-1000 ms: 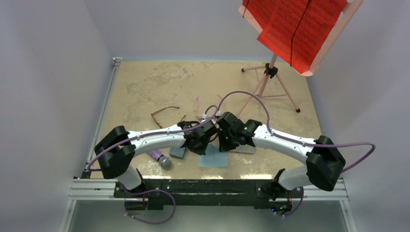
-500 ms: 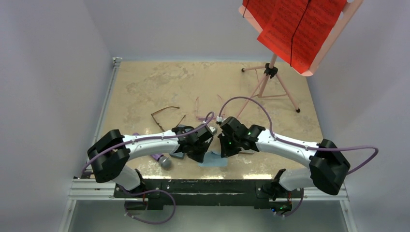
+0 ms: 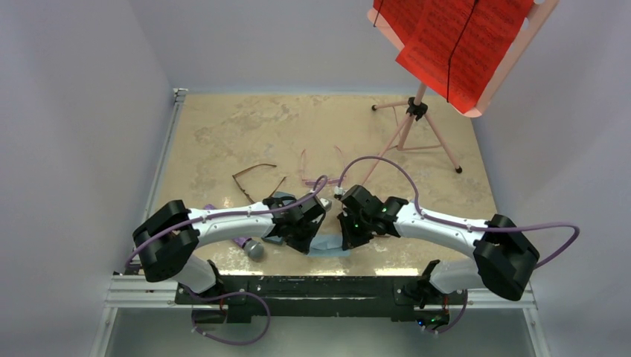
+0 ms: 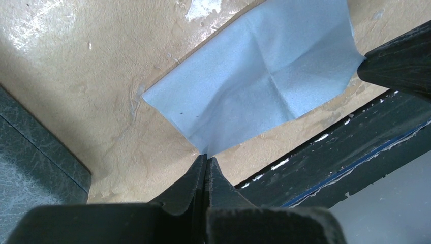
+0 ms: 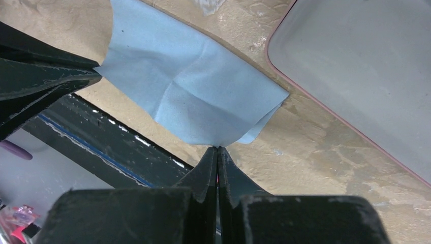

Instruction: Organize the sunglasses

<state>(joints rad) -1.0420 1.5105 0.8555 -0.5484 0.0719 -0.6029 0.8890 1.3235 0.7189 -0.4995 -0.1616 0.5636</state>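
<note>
Clamped on one corner of the cloth (image 4: 254, 86) with the left gripper (image 4: 206, 158), fingers pressed together with no gap showing. Clamped likewise on the opposite corner with the right gripper (image 5: 217, 151), also closed tight. Spread between the two by the near edge of the table (image 3: 223, 126), creased across the middle; cannot tell whether fully lifted or partly resting.

Farther out, around mid-table and apart from both grippers, the sunglasses. On the left, the brown pair (image 3: 253, 170): lying flat, longest visible line running left to right with its right end tilted toward the far side; too thin to tell front from temples. Just right of it, not touching, the pink pair (image 3: 303, 162): temples pointing toward the far edge, front bar crosswise on the near side, faint against the surface and partly crossed by the cable.

Beside the left gripper, a blue-grey case (image 4: 30, 162). Beside the right one, a pink-rimmed case (image 5: 356, 61), close to the cloth. Near the left forearm, a purple tube (image 3: 247, 245). At the far right corner, a stand (image 3: 417, 111) with red sheets.
</note>
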